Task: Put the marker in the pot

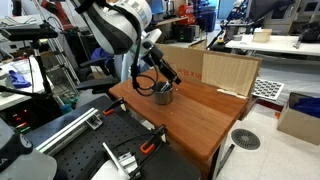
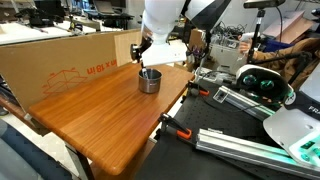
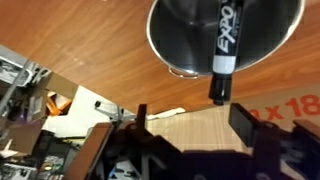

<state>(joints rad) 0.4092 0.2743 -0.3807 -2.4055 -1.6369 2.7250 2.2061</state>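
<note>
Cluttered lab benches and shelves ring a warm brown wooden worktop [image 1: 200, 115] that carries almost nothing. In both exterior views my arm reaches down over the worktop's far edge, close to a back corner. There the pot [image 1: 162, 96], small, round and steel, stands upright on the wood. My pincer [image 1: 165, 67] hangs just above its mouth. A big cardboard box [image 1: 225, 70] stands against the far edge, near the pot.

In the exterior view from the opposite side, the box [image 2: 60, 62] fills the left along the far edge. The pot [image 2: 149, 82] sits further right, near the corner, with my pincer [image 2: 150, 64] straight over it. An orange-handled clamp [image 2: 175, 128] sits on the black board beside the worktop, well apart from the pot.

Through the wrist view, bare worktop [image 3: 60, 60] lies at left. My pincer [image 3: 190, 116] is spread wide, with one dark finger [image 3: 140, 115] left of centre. The other finger is far to the right, and the cardboard box shows between them. Above them the pot [image 3: 175, 45] shows its grey inside. The marker [image 3: 224, 45], black with white EXPO lettering, lies in it. One dark end of the marker reaches out across the rim toward me. It touches neither finger, so I hold nothing. I can just make out the marker in the exterior views.
</note>
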